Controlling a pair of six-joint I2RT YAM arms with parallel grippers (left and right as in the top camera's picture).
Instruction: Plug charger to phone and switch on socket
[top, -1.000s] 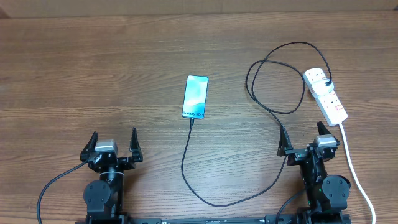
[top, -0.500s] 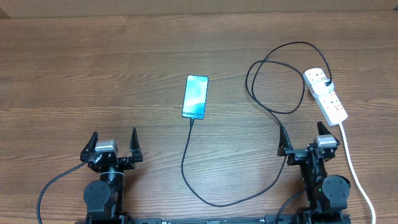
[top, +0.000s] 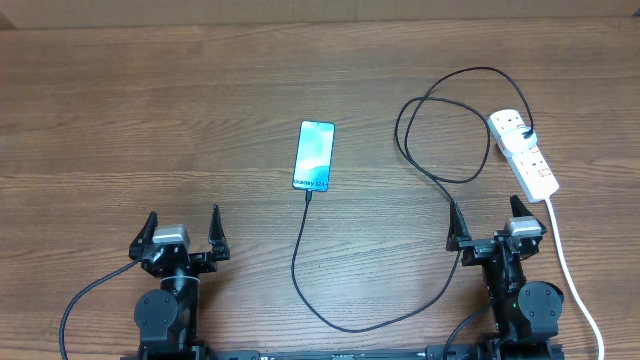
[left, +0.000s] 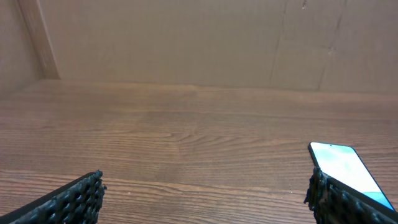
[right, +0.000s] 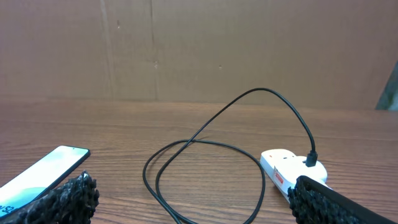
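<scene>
The phone (top: 314, 156) lies flat mid-table with its blue-teal screen lit; it also shows in the left wrist view (left: 345, 168) and the right wrist view (right: 43, 173). The charger's thin black cable (top: 300, 262) has its small tip at the phone's near short edge, curves along the front, loops (right: 205, 171) and ends in a black plug seated in a white charger block on the socket (top: 524, 150), a white power strip at the right (right: 283, 169). My left gripper (top: 181, 232) and right gripper (top: 484, 222) are both open and empty near the front edge, apart from everything.
The strip's thick white cord (top: 570, 275) runs down past the right arm's right side. A cardboard wall (left: 199, 37) stands behind the wooden table.
</scene>
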